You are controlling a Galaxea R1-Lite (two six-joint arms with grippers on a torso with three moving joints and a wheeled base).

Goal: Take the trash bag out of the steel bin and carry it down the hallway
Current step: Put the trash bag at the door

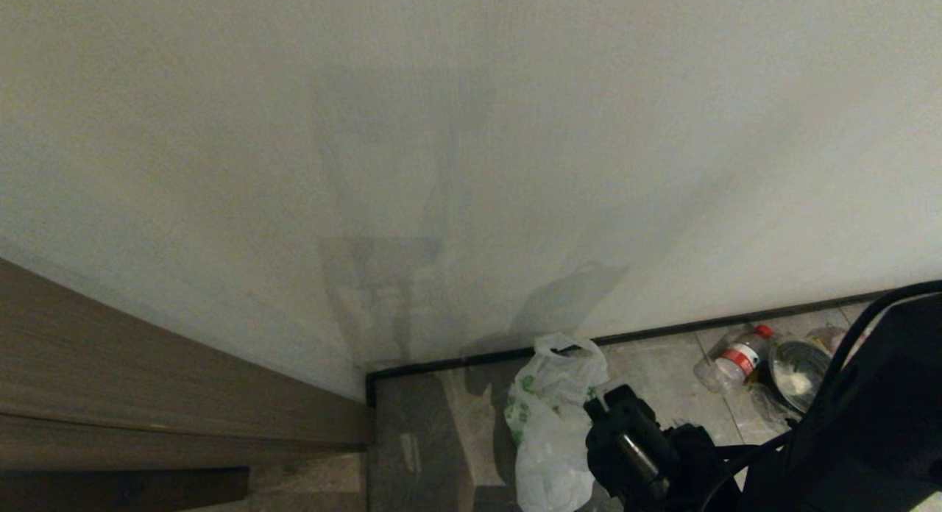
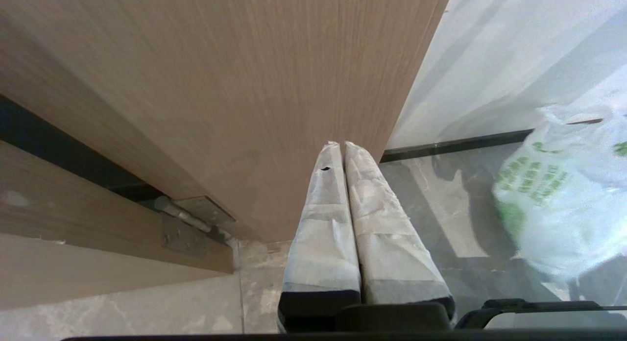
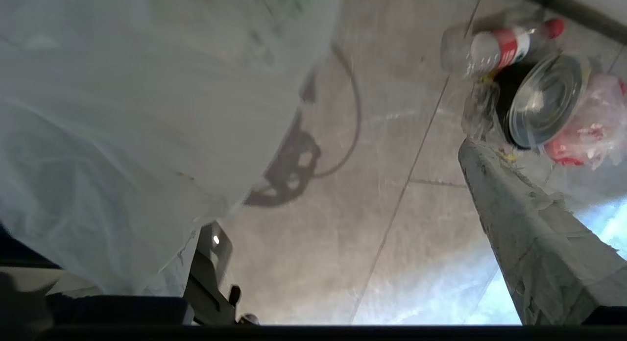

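Note:
The trash bag [image 1: 552,431], thin white plastic with green print and loop handles, stands slumped on the grey tiled hallway floor [image 1: 434,438] near the wall. It also shows in the left wrist view [image 2: 553,204]. My right gripper [image 1: 600,409] is low beside it and open wide. In the right wrist view the trash bag [image 3: 122,110] drapes over one side of the right gripper [image 3: 318,150] and hides that finger. The other taped finger [image 3: 534,233] stands apart with bare floor between. My left gripper [image 2: 343,145] is shut on nothing, pointing at the wooden door. The steel bin is out of view.
A brown wooden door [image 1: 147,379] and its hinge [image 2: 191,218] stand at the left. The pale wall with dark skirting [image 1: 662,332] is close ahead. At the right lie a red-capped bottle [image 1: 739,357], a clear round lid [image 1: 798,372] and a clear bag with red contents [image 3: 583,130].

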